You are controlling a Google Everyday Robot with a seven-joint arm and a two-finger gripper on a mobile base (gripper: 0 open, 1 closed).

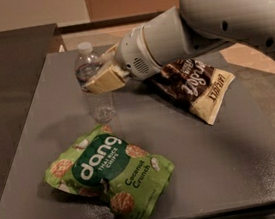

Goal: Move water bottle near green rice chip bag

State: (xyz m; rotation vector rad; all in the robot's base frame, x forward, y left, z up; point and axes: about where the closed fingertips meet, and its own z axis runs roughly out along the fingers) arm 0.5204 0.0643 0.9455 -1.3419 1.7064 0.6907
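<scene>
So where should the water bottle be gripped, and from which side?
Around its ribbed middle, side-on from the picture's right. The water bottle stands upright, narrow and round, with open table on that side, and the gripper is opening beside it there.

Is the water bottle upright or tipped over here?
Upright: the small clear ribbed plastic water bottle has its white cap on top, base lowest, with the end effector opening beside its middle.

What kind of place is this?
Likely a break-room or office snack counter: a grey countertop holds the green rice chip bag, a brown snack bag and the water bottle, which the gripper is beside.
</scene>
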